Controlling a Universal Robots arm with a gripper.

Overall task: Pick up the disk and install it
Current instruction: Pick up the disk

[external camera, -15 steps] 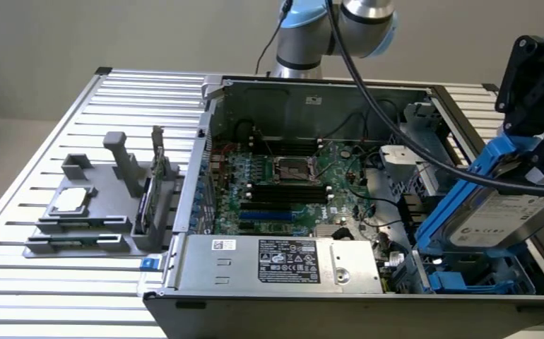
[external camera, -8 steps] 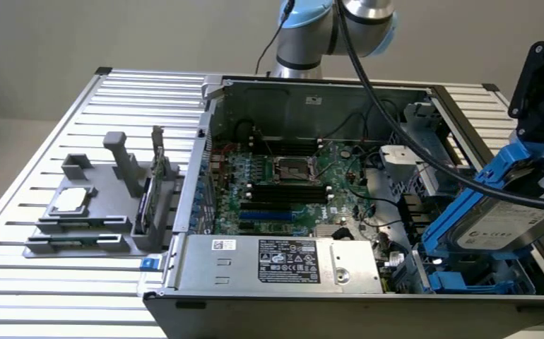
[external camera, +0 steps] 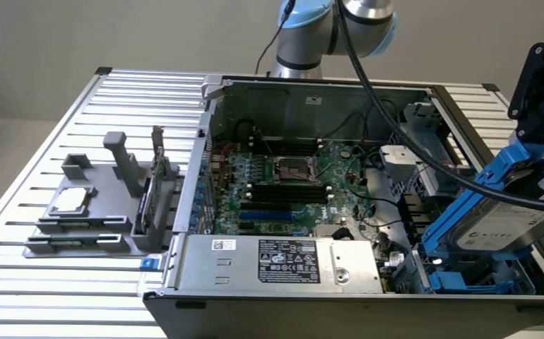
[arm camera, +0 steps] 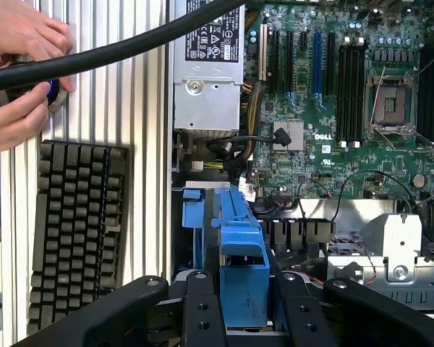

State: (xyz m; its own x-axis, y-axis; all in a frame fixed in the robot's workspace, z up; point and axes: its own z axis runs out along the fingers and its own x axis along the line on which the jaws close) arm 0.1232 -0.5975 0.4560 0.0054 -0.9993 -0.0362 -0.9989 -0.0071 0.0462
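Observation:
The disk, a silver-grey drive with a white label in blue carrier rails, hangs tilted over the open computer case at the exterior view's right. My gripper is shut on its upper end. Below it, blue rails of the drive bay sit in the case's near right corner. In the wrist view the blue carrier of the disk stands between my black fingers, my gripper closed around it, with the motherboard beyond.
A grey fixture on the slatted table holds a square chip and a thin green card. The power supply lies along the case's front. A keyboard and a person's hands are beside the case.

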